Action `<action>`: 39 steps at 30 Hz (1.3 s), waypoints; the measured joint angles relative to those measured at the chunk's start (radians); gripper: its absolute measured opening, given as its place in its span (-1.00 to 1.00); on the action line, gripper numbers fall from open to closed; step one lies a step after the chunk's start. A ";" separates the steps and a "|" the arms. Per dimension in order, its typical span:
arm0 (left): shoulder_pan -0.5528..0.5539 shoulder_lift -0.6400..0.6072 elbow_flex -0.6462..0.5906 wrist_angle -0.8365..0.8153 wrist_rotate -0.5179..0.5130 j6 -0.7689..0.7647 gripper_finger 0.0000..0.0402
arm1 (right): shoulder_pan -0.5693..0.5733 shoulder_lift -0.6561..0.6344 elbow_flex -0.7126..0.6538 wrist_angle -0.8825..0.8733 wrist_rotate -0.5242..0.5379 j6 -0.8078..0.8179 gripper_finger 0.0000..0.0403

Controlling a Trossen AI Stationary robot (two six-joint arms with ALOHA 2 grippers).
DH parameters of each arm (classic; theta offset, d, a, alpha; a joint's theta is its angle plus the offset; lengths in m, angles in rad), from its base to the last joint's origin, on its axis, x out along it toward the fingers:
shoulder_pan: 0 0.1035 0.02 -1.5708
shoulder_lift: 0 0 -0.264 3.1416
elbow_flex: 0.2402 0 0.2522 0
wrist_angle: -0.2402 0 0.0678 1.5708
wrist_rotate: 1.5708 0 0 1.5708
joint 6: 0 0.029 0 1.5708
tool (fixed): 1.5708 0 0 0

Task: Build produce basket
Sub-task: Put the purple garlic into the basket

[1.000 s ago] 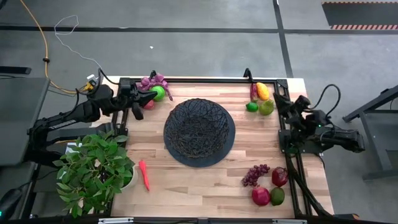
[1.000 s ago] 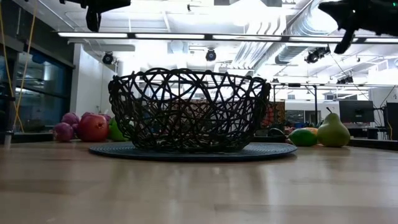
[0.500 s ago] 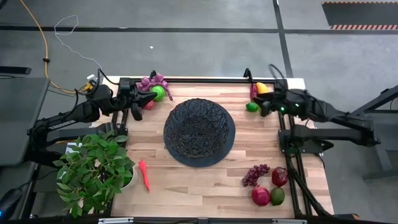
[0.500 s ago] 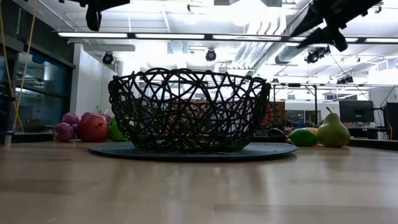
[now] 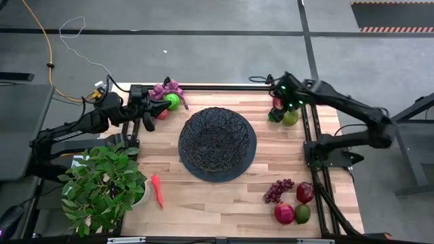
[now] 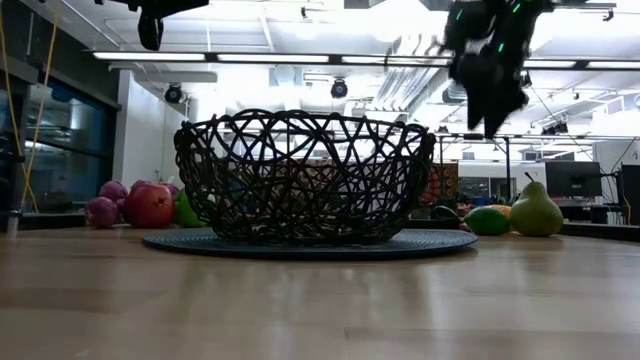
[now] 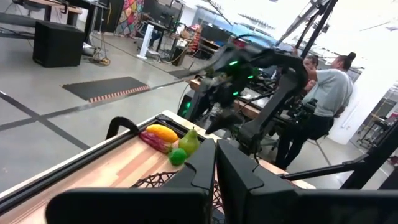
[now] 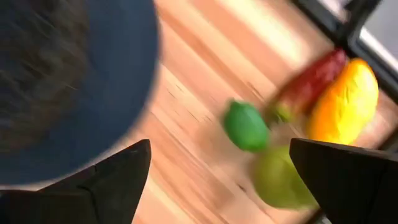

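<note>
The basket, round and of black open mesh, stands on a dark round mat at mid-table. At the far right lie a lime, a pear, a yellow-orange mango and a dark red piece. My right gripper hovers open above them, touching nothing. My left gripper is shut and held above the far-left produce: purple grapes, a green fruit and a red fruit.
A leafy potted plant stands at the near left, with a slim red-orange pepper beside it. Near right lie purple grapes, two red fruits and a green one. People stand beyond the table.
My right arm has lowered its gripper and moved it a little leftward. Its gripper now hangs over the far-right lime and pear and has tipped downward. The left arm and all the produce have kept still.
</note>
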 joint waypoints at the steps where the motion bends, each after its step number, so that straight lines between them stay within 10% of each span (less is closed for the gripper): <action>1: 0.000 0.000 0.000 0.000 0.000 0.000 -0.97 | -0.020 0.039 0.000 -0.011 0.001 -0.029 0.83; 21: 0.001 0.001 0.000 0.000 -0.009 0.010 -0.97 | -0.103 0.378 -0.014 0.071 0.042 -0.176 0.81; 39: 0.101 0.200 0.188 -0.226 -0.166 0.052 -0.79 | -0.103 0.030 -0.014 0.407 -0.163 0.036 0.81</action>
